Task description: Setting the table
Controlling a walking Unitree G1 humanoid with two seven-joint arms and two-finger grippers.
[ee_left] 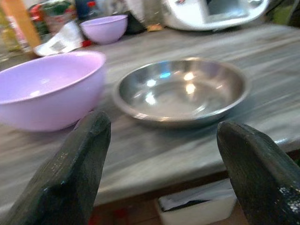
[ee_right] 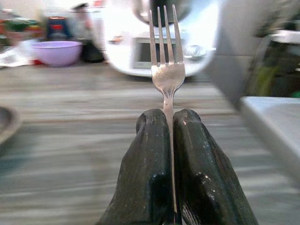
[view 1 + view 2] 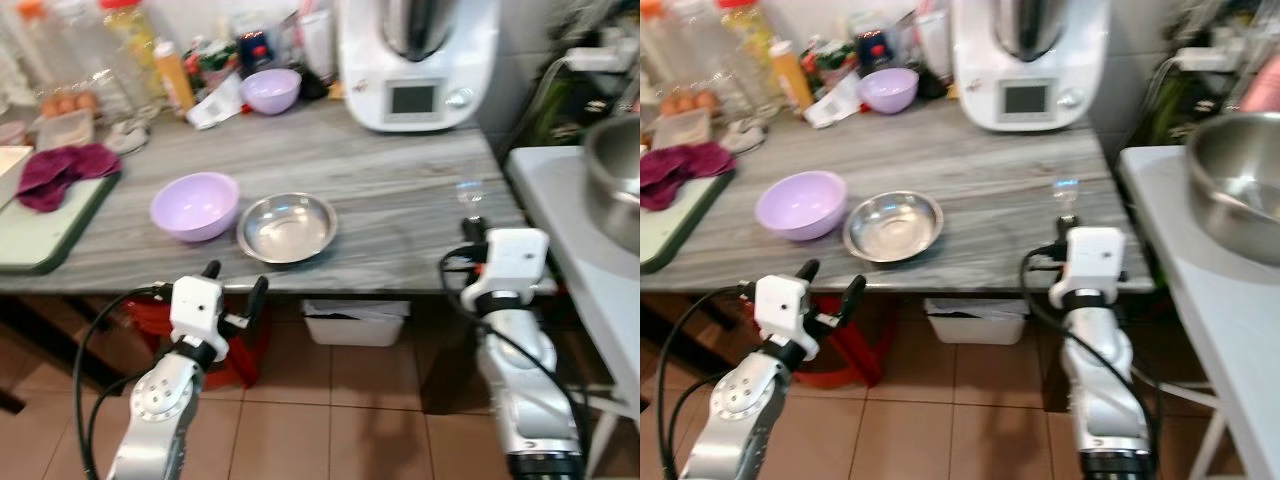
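- We hold a fork [image 2: 166, 70] in the right gripper [image 2: 171, 123], whose two black fingers are pressed flat against the thin handle, tines pointing up and forward; in the head views it sits at the lower right of the frame, at the near edge of the surface [image 3: 400, 190].
- We judge the fork light, stiff and smooth-sided, so it could pivot or slide between the pads. The hold on the handle below the neck looks sound, and we would keep it there when laying it down.
- Our left gripper [image 3: 232, 290] hangs at the lower left of the frame, just in front of the surface's edge, fingers spread wide and empty, aimed toward the steel dish [image 3: 287, 227].
- The steel dish and a lilac bowl [image 3: 195, 205] stand just beside each other in the centre left of the frame. Both look rigid and slick, the dish shallow with a thin rim to take it by.
- The grey wood-grain surface has bare room to the right of the dish, which we judge a fair spot for the fork.
- At the top of the frame stand a white kitchen machine [image 3: 418, 60], a second lilac bowl [image 3: 271, 90] and bottles [image 3: 172, 75]. A green board with a dark red cloth [image 3: 55, 172] lies at the left. The floor [image 3: 330, 420] is tiled.
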